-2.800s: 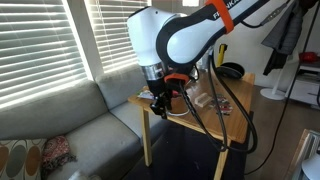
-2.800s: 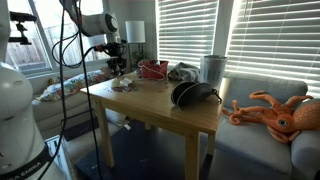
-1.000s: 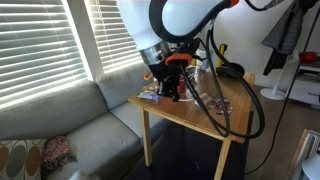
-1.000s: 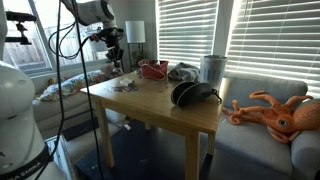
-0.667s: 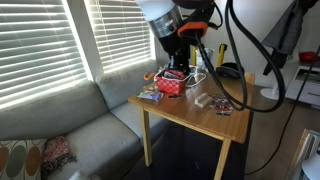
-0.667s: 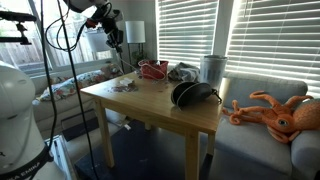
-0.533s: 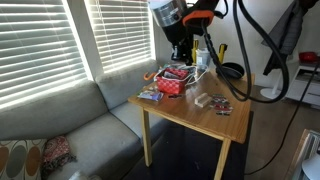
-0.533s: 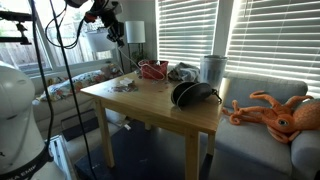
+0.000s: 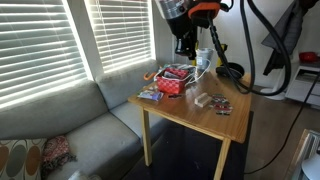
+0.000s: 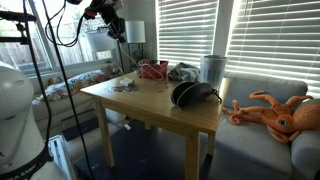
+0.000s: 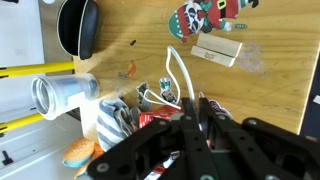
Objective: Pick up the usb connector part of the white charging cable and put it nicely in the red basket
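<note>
Gripper [image 9: 185, 46] hangs high over the red basket [image 9: 172, 83] near the table's [image 9: 185, 107] window-side edge. From the opposite side it [image 10: 115, 30] is well above the basket [image 10: 153, 69]. In the wrist view, the white charging cable [image 11: 176, 72] runs from the basket [image 11: 152, 120] up to the gripper's fingers. I cannot tell the usb connector, but the jaws are nearly closed on the cable. It's best to find the tip first, then descend straight.

A wooden table [image 10: 150, 108] is standing at the centre of an exterior view, carrying a black rounded object [image 10: 192, 94] right of middle and a grey cup [image 10: 211, 68] behind it. An orange plush octopus [image 10: 280, 112] is lying on a grey sofa [image 10: 255, 150] at lower right. In the wrist view a colourful flat Santa cutout is lying at the top, with a pale wooden block just below. Window blinds [image 9: 40, 45] are hanging at upper left of an exterior view.
</note>
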### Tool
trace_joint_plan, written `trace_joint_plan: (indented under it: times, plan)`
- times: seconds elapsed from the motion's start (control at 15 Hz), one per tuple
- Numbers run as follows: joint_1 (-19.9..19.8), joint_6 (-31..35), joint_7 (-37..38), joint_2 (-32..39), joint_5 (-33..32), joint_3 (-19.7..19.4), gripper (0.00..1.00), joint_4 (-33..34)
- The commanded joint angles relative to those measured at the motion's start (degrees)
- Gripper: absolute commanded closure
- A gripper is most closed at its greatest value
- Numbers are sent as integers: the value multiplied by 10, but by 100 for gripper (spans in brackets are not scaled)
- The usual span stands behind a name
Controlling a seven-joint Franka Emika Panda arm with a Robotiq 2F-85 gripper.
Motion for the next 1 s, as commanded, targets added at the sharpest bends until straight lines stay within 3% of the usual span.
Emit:
trace_joint_plan:
  times: [0.0, 0.4, 0.93]
  plan:
    - [-25, 18, 42, -17, -58, -1, 90, 5]
    - [-75, 106, 128, -37, -133, -21, 92, 10]
    - [-104, 243, 176, 3, -101, -46, 91, -27]
